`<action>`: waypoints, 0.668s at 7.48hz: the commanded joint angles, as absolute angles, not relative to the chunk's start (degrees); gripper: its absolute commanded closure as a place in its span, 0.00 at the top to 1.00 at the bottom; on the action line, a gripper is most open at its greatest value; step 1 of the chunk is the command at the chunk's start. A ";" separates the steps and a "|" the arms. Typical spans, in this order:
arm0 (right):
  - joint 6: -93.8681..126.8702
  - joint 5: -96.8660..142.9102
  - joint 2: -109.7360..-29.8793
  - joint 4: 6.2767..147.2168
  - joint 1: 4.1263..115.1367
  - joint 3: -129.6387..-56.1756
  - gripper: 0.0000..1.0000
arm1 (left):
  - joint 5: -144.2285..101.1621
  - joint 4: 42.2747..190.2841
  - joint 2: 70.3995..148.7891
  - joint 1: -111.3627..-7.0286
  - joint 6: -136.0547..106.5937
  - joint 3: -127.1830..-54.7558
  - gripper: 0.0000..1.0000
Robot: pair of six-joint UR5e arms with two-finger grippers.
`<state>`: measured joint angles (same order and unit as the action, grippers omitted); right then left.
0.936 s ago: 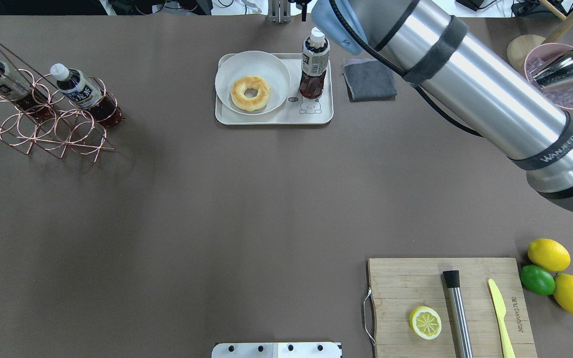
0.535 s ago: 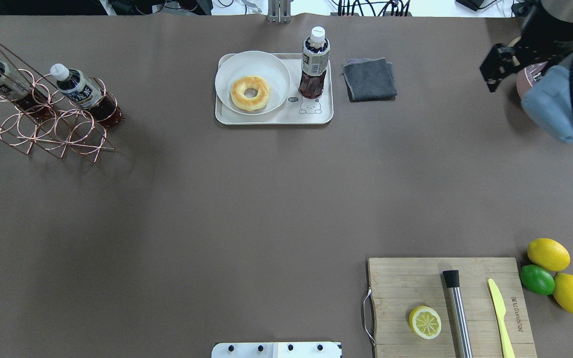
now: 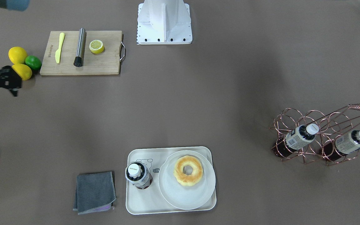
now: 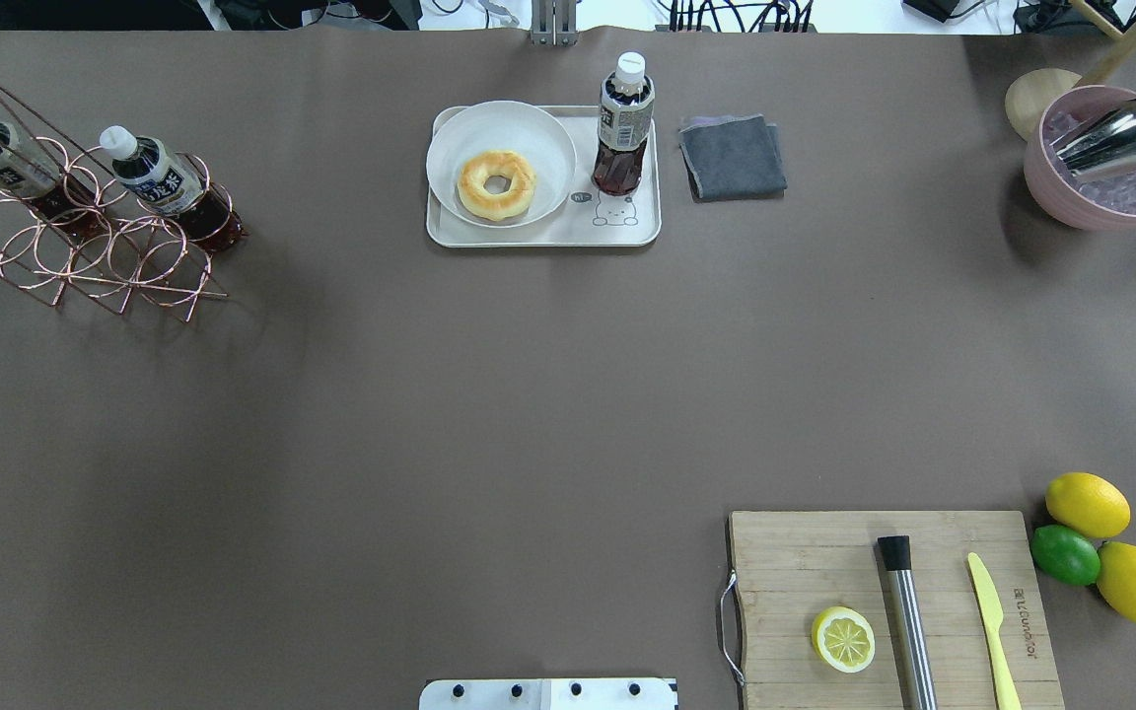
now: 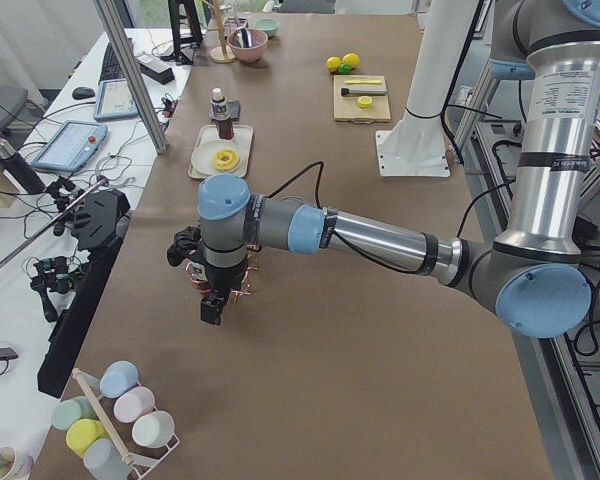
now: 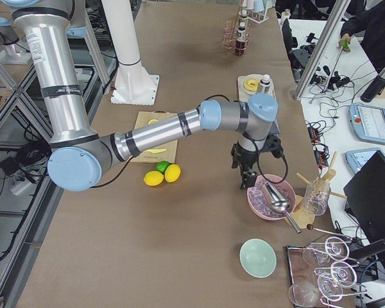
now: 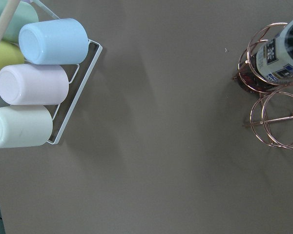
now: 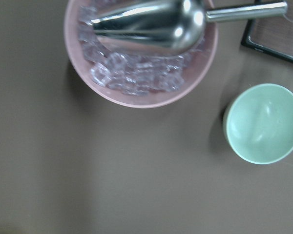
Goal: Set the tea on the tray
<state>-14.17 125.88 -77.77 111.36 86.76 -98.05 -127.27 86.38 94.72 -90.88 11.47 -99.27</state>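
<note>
The tea bottle (image 4: 624,123) is seen standing upright on the tray (image 4: 538,235), at the end marked with the bear drawing, just beside the plate (image 4: 450,148) on which a doughnut (image 4: 496,183) is laid. A grey cloth (image 4: 732,156) is laid flat on the tabletop (image 4: 529,394) just beside the tray, on the bottle's side. On the plate's side, well apart from the tray, a wire rack (image 4: 85,266) is set, and two more bottles (image 4: 159,182) are held tilted in its rings. The left fingers (image 5: 210,312) are pointed down over the tabletop near that rack, well apart from the tray. The right fingers (image 6: 244,178) are hung beside a pink bowl (image 4: 1051,197) of ice, beyond the cloth and well apart from the tray. Whether either pair of fingers is spread wide or closed narrow cannot be told
</note>
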 commanded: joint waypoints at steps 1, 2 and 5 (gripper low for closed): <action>-26.53 127.62 -80.93 109.51 96.22 -88.78 1.00 | -127.27 86.22 93.96 -90.97 11.51 -98.79 0.98; -26.19 127.70 -81.73 109.51 97.02 -88.77 1.00 | -127.27 86.13 93.26 -90.97 11.51 -98.79 0.98; -23.48 129.55 -81.39 109.60 97.38 -89.03 1.00 | -127.27 86.22 87.38 -92.97 11.69 -98.79 0.98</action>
<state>-25.31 128.86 -81.67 109.59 97.18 -88.96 -127.27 86.24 90.45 -91.46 11.59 -98.90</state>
